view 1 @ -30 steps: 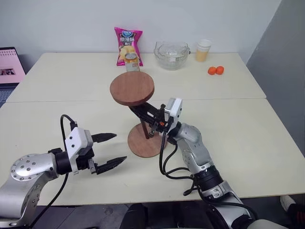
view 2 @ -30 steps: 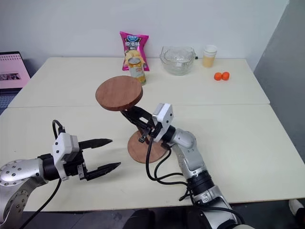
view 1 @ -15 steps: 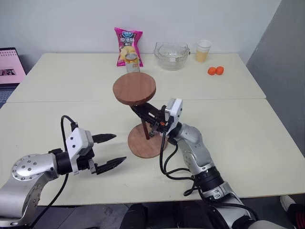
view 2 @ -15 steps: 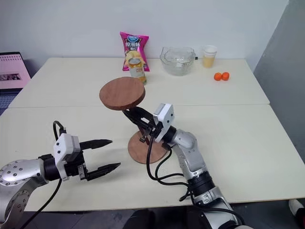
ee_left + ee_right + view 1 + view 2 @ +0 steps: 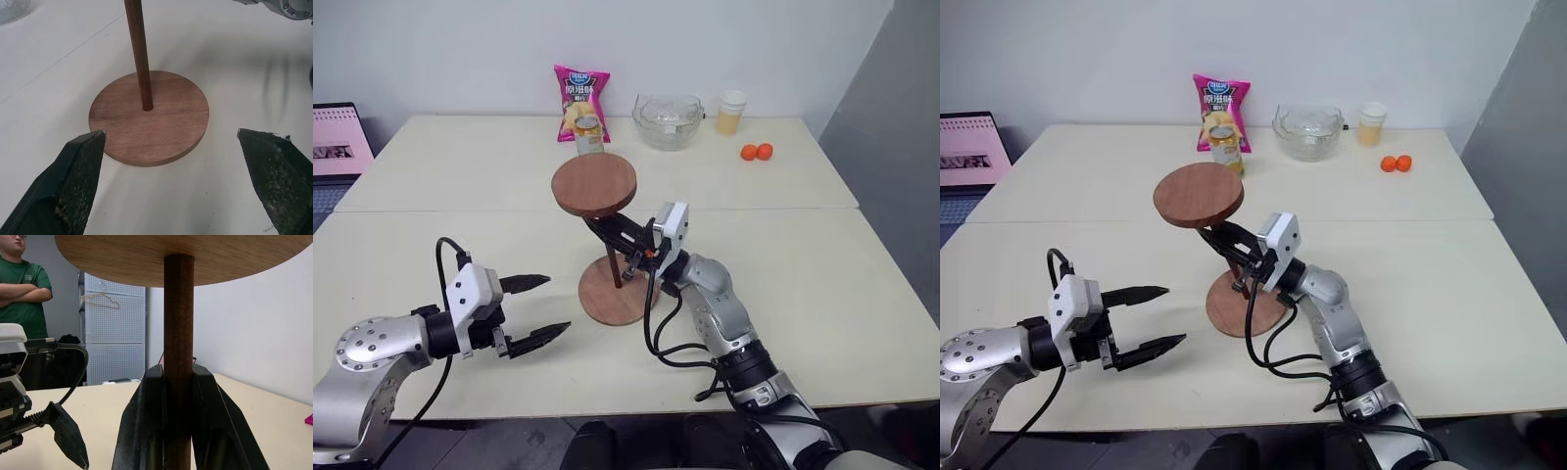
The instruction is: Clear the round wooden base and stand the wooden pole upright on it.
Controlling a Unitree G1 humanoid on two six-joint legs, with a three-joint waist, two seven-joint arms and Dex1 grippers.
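Right gripper (image 5: 619,247) clenched on thin dark reddish-brown wooden pole (image 5: 612,264); pole near upright, disc end up, lower tip in centre hole of flat round reddish-brown wooden base (image 5: 615,301) below. Left gripper (image 5: 536,309) released, well apart.

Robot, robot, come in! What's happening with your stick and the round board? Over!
Right gripper shut on the wooden pole, its tip in the round wooden base hole. Left gripper open, beside. Base clear.
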